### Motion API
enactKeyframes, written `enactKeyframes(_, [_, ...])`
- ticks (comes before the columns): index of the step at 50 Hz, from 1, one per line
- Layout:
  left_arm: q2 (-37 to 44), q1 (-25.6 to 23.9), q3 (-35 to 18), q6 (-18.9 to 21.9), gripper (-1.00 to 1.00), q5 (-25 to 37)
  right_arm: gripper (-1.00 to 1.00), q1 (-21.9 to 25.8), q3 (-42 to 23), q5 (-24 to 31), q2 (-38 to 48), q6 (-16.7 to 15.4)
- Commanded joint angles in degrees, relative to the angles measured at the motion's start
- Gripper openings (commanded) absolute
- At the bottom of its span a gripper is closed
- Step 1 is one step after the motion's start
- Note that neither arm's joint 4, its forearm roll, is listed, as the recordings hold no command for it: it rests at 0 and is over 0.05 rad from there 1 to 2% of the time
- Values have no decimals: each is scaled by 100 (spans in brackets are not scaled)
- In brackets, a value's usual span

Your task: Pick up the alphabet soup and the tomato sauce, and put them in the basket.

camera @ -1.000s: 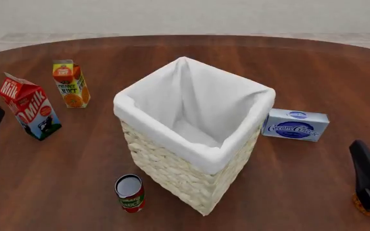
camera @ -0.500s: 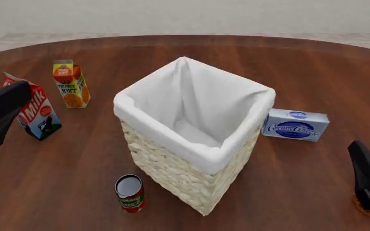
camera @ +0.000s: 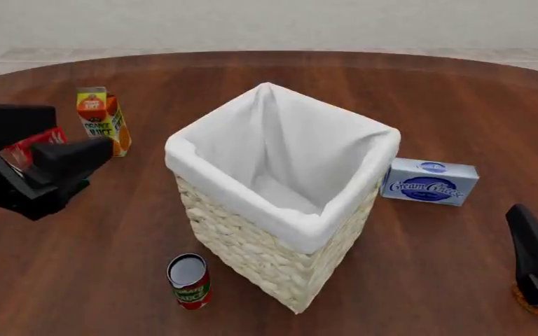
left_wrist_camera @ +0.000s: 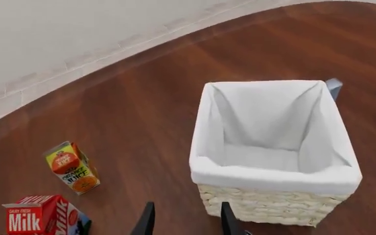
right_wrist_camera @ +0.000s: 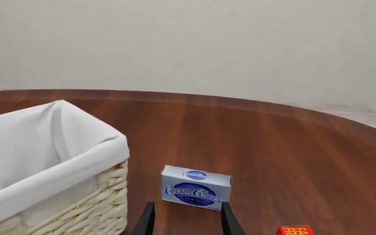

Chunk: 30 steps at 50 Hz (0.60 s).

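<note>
Basket (camera: 283, 210) sits mid-frame in the front view: tall, square, cream woven wicker, with a smooth white cloth liner folded over the rim; inside looks bare. Tomato sauce (camera: 188, 281) stands upright at lower centre-left, near the basket's near-left wall: small cylinder, red label, green band, flat silver top. Alphabet soup can't be picked out; an orange sliver at the lower right edge is mostly hidden behind the right arm.

Left end effector (left_wrist_camera: 184, 220): two dark, thin fingers with a narrow-to-medium gap and nothing between them, hovering at the left of the front view in front of the milk carton (left_wrist_camera: 41, 220). Right end effector (right_wrist_camera: 185, 220): the same two dark fingers, parted and empty, low at the right edge of the front view.

Orange juice carton (camera: 103, 122), gable-topped, stands upper left. Cream cheese box (camera: 429, 181), a flat blue-and-white rectangle, lies just right of the basket. A red box corner (right_wrist_camera: 297, 230) shows at the lower right.

Table (camera: 437, 105) is round, glossy dark red-brown wood grain. Behind it are a pale plain wall and a light floor.
</note>
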Motion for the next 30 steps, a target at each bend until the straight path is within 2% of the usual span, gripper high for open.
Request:
enactKeyframes(1, [445,-146,-211,148,100,332,100,-7,0,-15,11,4])
enactKeyframes(8, [562,-252,-317,28,100,612,100,-5,0,9,-14,9])
enactKeyframes(19, [640,-458,-241,-13,100,946,100,2,0,19,-28,8])
enactKeyframes(26, [660,-747,-154,-246,100,1190,100,8,0,19,-32,3])
enactKeyframes(30, [690,-834,-69,-247,100,1224,100,8,0,7,-20,-1])
